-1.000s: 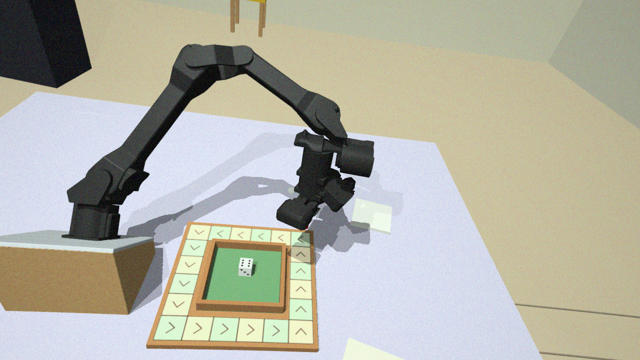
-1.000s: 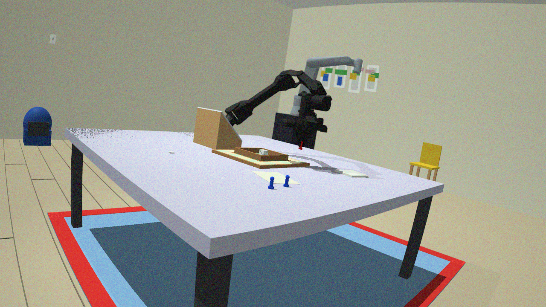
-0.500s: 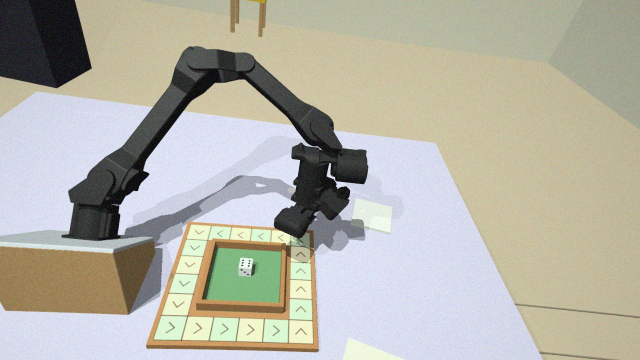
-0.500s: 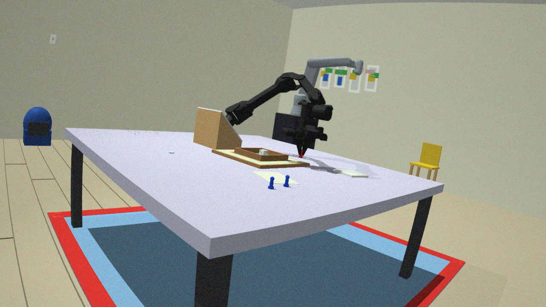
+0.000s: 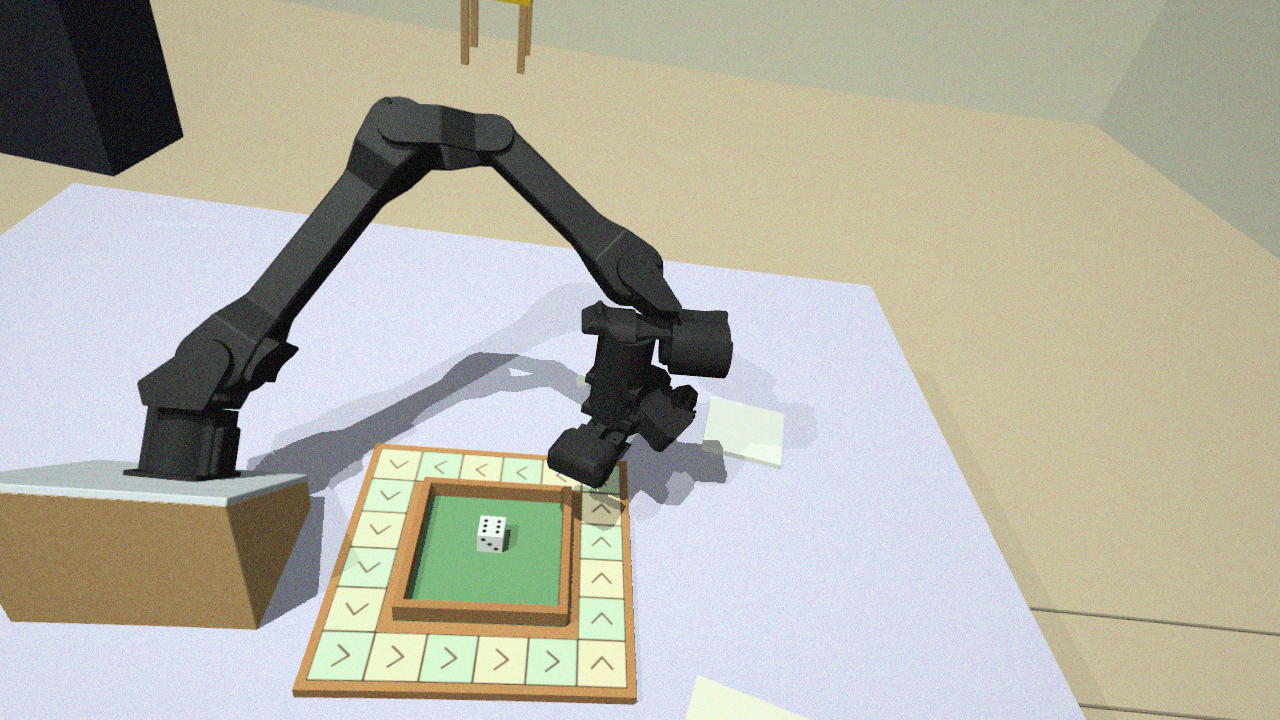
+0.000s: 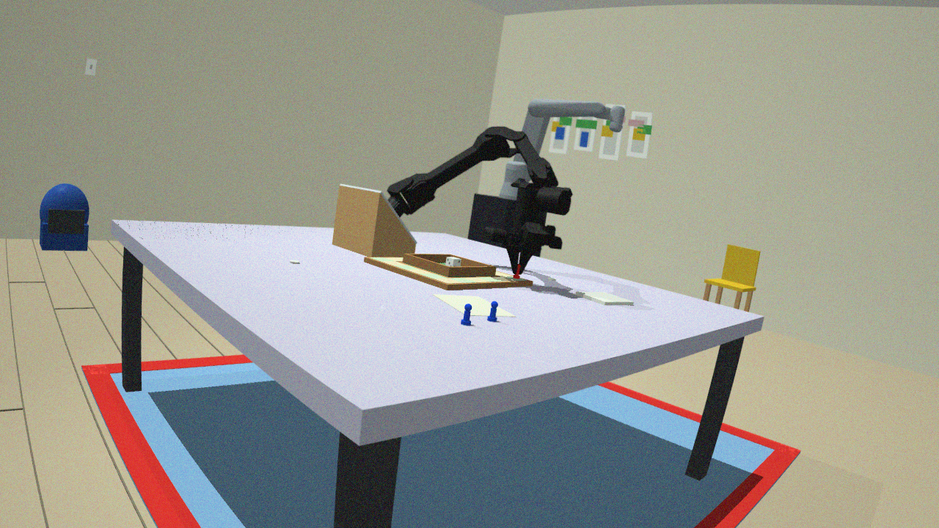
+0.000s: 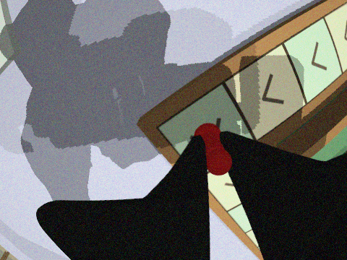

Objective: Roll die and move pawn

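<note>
Top: die (image 5: 491,532) in tray (image 5: 480,612), six up; jaws over the board's (image 5: 465,693) far corner.
Exterior: red pawn (image 6: 517,270) between tips, at board level.
Wrist: gripper (image 7: 210,141) nearly closed, pinching pawn (image 7: 213,149) above corner square. Likely placing; next: confirm count, seat upright, release, retreat.

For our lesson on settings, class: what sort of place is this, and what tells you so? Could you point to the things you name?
Possibly a playroom or classroom: a small yellow chair (image 6: 740,268), colourful pictures (image 6: 584,134) on the wall and a board game (image 5: 631,626) (image 6: 448,286) suggest it.
</note>
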`<action>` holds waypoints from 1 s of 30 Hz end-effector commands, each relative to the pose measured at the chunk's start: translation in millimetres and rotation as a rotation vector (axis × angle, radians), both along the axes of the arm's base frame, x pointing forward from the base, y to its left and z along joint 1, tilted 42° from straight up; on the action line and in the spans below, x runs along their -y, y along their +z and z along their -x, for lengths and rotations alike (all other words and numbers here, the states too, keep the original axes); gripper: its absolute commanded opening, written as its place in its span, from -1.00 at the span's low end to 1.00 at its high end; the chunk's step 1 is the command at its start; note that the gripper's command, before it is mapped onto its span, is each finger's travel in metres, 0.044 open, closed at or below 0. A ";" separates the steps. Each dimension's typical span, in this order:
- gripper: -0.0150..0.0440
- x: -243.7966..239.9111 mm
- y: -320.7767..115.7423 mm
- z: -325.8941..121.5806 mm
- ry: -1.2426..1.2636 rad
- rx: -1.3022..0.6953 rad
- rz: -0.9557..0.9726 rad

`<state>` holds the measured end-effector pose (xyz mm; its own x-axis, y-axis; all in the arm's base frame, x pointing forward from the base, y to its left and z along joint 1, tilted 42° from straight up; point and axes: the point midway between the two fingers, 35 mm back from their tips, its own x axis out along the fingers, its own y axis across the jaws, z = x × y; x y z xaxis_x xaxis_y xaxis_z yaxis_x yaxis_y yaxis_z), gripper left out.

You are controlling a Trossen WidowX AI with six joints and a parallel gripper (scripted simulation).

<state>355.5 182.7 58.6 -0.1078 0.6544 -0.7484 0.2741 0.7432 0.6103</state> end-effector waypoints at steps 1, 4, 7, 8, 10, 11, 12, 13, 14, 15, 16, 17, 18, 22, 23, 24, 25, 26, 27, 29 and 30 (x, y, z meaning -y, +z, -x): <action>-0.31 0.7 0.6 -0.3 -0.001 0.001 0.000; -0.05 0.7 0.6 -0.3 -0.001 0.001 0.000; 0.22 0.7 0.6 -0.3 -0.001 0.001 0.000; 0.31 0.7 0.6 -0.3 -0.001 0.001 0.000; 0.49 7.8 8.5 -2.2 -0.002 -0.001 0.001; 0.58 16.8 18.5 -3.9 -0.002 -0.005 0.002; 0.67 25.8 28.7 -5.1 -0.003 -0.008 0.002; 0.75 31.2 34.9 -5.5 -0.004 -0.010 0.002; 0.84 33.0 36.9 -5.6 -0.004 -0.011 0.002; 0.93 33.0 36.9 -5.6 -0.004 -0.011 0.002; 1.00 33.0 36.9 -5.6 -0.004 -0.011 0.002; 1.00 33.0 36.9 -5.6 -0.004 -0.011 0.002; 1.00 33.0 36.9 -5.6 -0.004 -0.011 0.002; 1.00 76.2 31.4 9.0 0.036 0.038 0.022; 1.00 92.6 29.3 16.7 0.053 0.056 0.028; 1.00 108.2 27.4 25.3 0.072 0.073 0.033; 1.00 122.8 25.5 34.7 0.092 0.089 0.037; 1.00 136.5 23.8 44.9 0.112 0.104 0.039; 1.00 149.3 22.2 55.8 0.132 0.119 0.040; 1.00 169.0 19.8 76.2 0.169 0.144 0.036; 1.00 177.2 18.7 86.2 0.187 0.156 0.033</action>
